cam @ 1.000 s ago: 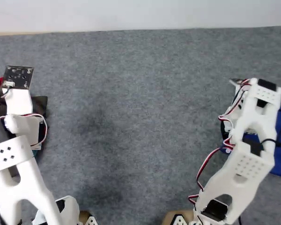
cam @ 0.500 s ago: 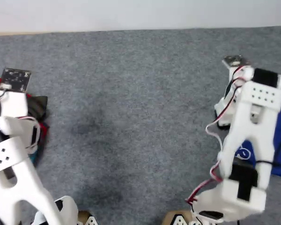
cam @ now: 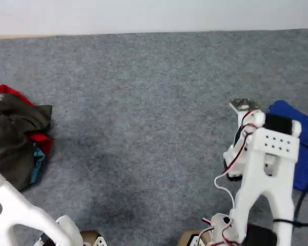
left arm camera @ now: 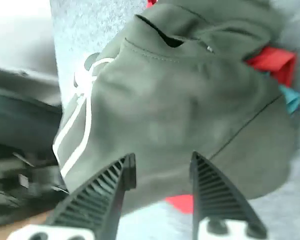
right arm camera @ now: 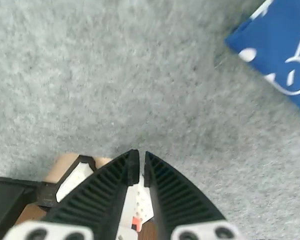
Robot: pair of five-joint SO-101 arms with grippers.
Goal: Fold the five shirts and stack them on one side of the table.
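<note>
- Grey carpet covers the table [cam: 143, 102], and a pale wall [cam: 143, 15] runs along its far edge.
- Over at the left edge sits a crumpled heap, its long axis running far-to-near along that edge.
- On top of the heap is an olive shirt [cam: 15, 138], bunched up, its neck opening [left arm camera: 160, 35] gaping in the left wrist view and white lines running across the cloth.
- A red shirt [cam: 10, 93] pokes out at the heap's far end and again on the side toward the table's middle, with a sliver of a teal shirt [cam: 37, 164] just beside it.
- The left tool [left arm camera: 162, 165] hangs right above the olive shirt with its fingers partly open and nothing between them.
- At the right edge lies the blue shirt [cam: 292, 128], flat, with white print on it. The frame cuts it off, so I can't call its long axis.
- The right arm [cam: 267, 169] stands just beside the blue shirt, on the side toward the middle.
- The right tool [right arm camera: 140, 155] is pinched to a thin slit and holds nothing, with bare carpet below it near the table's front edge.
</note>
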